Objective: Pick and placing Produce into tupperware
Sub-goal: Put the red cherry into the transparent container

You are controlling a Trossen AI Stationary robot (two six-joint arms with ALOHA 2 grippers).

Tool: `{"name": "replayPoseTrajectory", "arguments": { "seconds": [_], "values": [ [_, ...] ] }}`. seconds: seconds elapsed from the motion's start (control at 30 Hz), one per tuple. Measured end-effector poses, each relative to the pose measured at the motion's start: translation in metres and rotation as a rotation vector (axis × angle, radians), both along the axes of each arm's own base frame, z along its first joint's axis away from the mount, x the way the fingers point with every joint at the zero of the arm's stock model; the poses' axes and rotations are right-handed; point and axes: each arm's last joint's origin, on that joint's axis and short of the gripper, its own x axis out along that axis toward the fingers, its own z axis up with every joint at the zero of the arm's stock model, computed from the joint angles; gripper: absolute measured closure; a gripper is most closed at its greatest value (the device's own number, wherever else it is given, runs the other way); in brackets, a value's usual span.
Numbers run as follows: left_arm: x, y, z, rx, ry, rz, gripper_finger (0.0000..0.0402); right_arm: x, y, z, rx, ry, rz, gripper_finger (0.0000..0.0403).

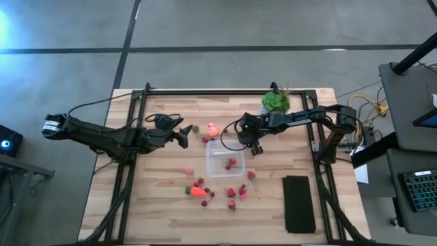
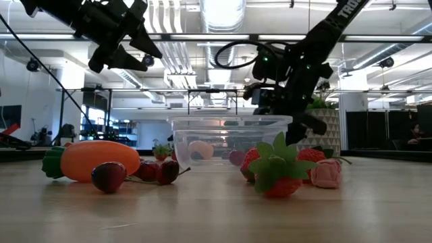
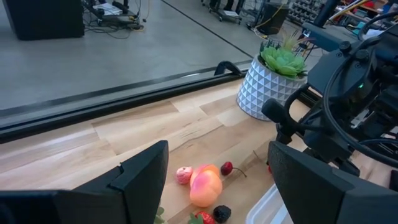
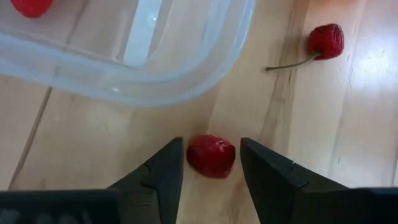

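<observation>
Straddling a small red piece of produce [image 4: 211, 156] with its two dark fingers [image 4: 163, 169] spread apart, the right gripper [image 1: 255, 148] sits low by the far right corner of the tupperware [image 1: 225, 158], just outside the clear rim. From the right wrist view the red piece lies on the wood between the finger tips without either one visibly pressing on it; a stemmed cherry [image 4: 325, 41] rests a little farther off on the boards. Behind the gripper, the right arm [image 1: 300, 119] runs back across the table, past the potted plant [image 1: 276, 101], to its base at the right edge.

The left gripper [image 1: 184, 134] hangs off the table left of the box, its fingers [image 3: 140, 172] held wide with nothing between them, looking toward a pink-orange round fruit [image 3: 206, 185] and the berries beside it. Its arm [image 1: 102, 135] stretches out long and nearly level from the left side.

Inside the tupperware lie a couple of red pieces [image 1: 231, 163]. Most of the produce is scattered on the table in front of the box, among it an orange carrot [image 1: 198, 192] and several strawberries [image 1: 235, 194]. A flat black slab [image 1: 298, 203] lies to the right, well apart.
</observation>
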Motion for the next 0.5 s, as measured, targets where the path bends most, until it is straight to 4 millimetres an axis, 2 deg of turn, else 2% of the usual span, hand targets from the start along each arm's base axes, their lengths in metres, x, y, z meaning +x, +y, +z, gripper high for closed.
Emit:
{"name": "replayPoseTrajectory", "arguments": {
  "seconds": [0.27, 0.5],
  "values": [
    [0.0, 0.0, 0.0, 0.0, 0.0, 0.0, 0.0139, -0.0078, 0.0008, -0.0082, 0.01, 0.02, -0.012, 0.0279],
    [0.0002, 0.0, 0.0004, -0.001, -0.005, 0.0, 0.0139, -0.0054, -0.0002, -0.005, 0.022, 0.026, -0.067, 0.0302]
  ]
}}
